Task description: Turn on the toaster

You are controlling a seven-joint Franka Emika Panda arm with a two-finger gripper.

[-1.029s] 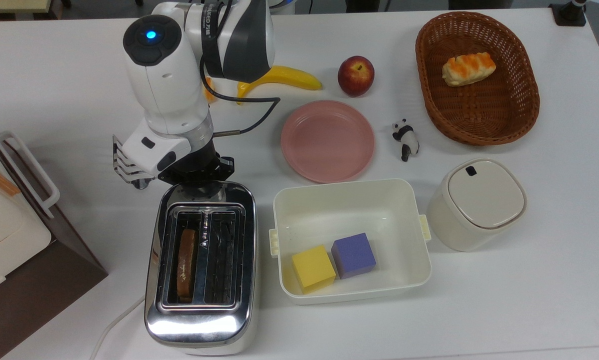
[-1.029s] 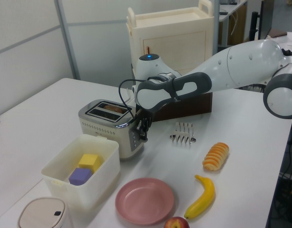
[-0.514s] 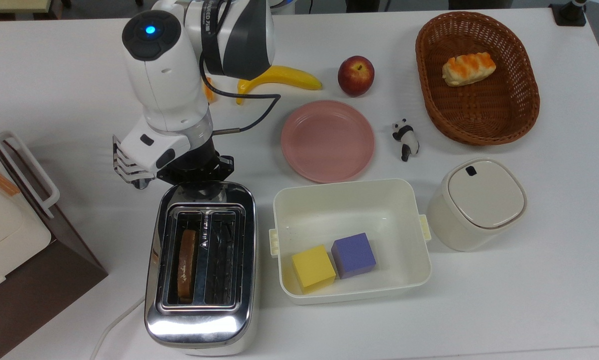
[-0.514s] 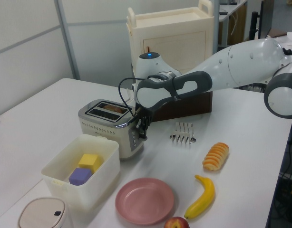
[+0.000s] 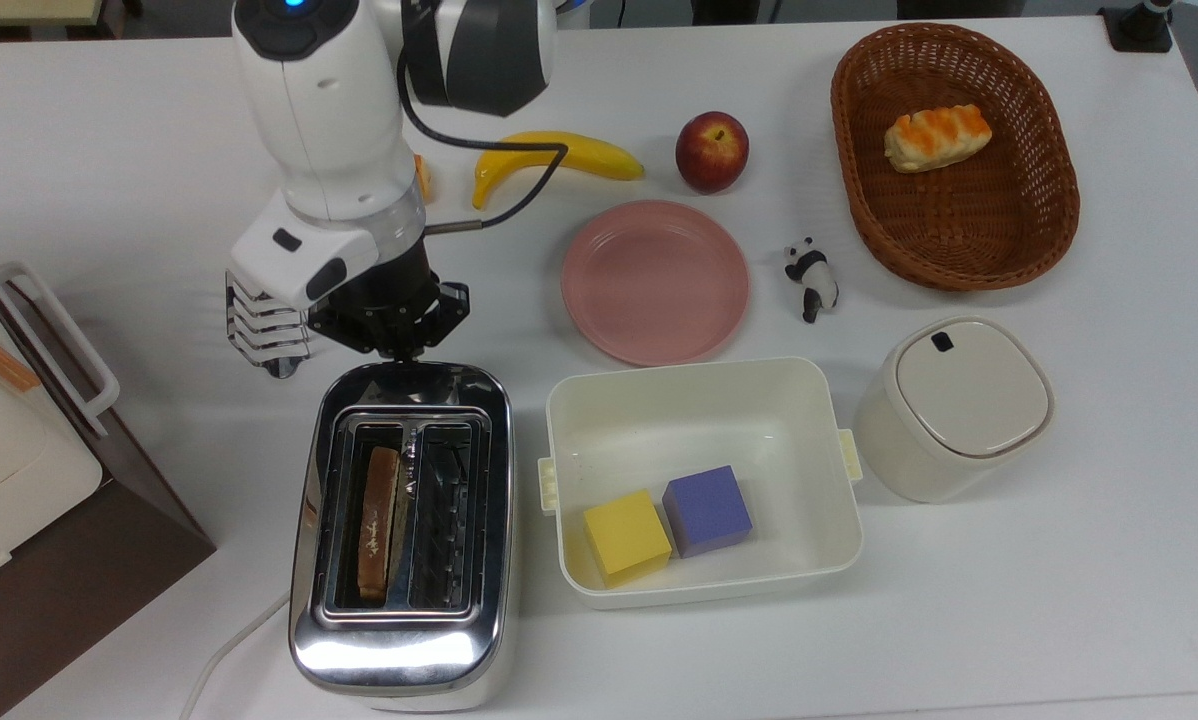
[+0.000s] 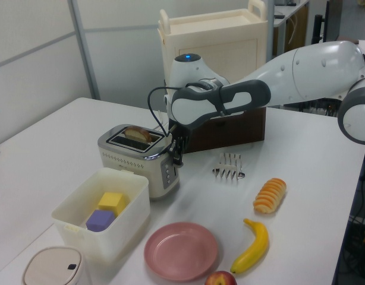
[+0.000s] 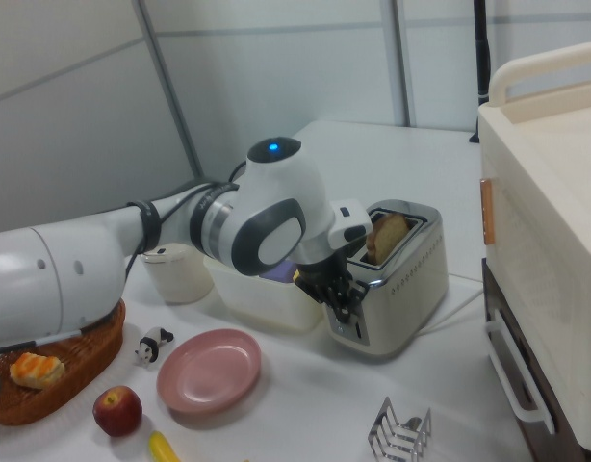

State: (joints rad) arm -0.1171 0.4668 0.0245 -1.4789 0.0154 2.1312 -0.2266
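While the toaster (image 5: 402, 535) is seen lying on the white counter (image 5: 1059, 560) with its long axis running up and down the top view, its lever end is turned toward the top view's top, where the end effector (image 5: 399, 348) is placed just beside it. A slice of toast (image 5: 377, 520) is seen standing in the slot on the top view's left, its upper edge raised above the slot in the left view. The toaster's white cord (image 5: 229, 640) is led off from the long side on the top view's left. The arm (image 6: 301, 71) is stretched in from the left view's right, the wrist bent so that the end effector points down at the toaster's end face. The fingers are closed. A cream tub (image 5: 704, 385) with a yellow block (image 5: 626, 535) and a purple block (image 5: 707, 510) is set just beside the toaster on the top view's right, and a wire toast rack (image 5: 259, 330) stands near the lever end.
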